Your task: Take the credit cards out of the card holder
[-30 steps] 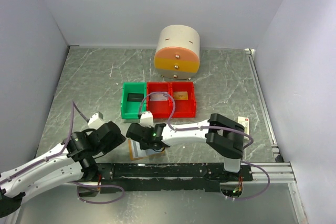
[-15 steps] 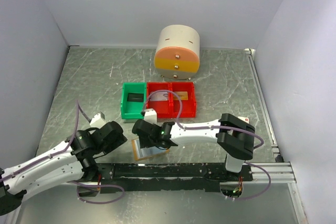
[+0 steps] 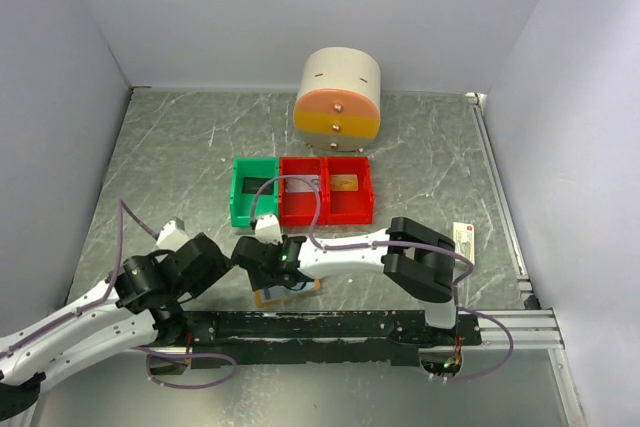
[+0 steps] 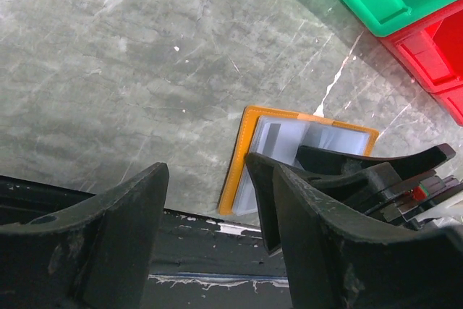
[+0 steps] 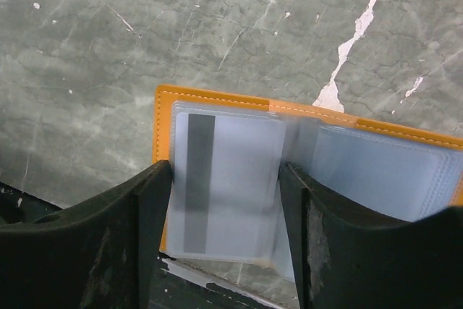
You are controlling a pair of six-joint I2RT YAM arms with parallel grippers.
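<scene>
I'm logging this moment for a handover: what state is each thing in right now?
Card holder: open flat on the table.
Grey card: inside a holder pocket, not out yet.
Right gripper: jaws open, astride that card.
Left gripper: jaws open, empty.
Drawer unit: drawers shut.
Green bin: holds one dark flat item.
Red bins: gold card in the right one.

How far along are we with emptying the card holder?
Done: a gold card lies in a red bin. In hand: the right fingers stand open, straddling the grey striped card pocketed in the open card holder. Remaining: pull it out.
</scene>
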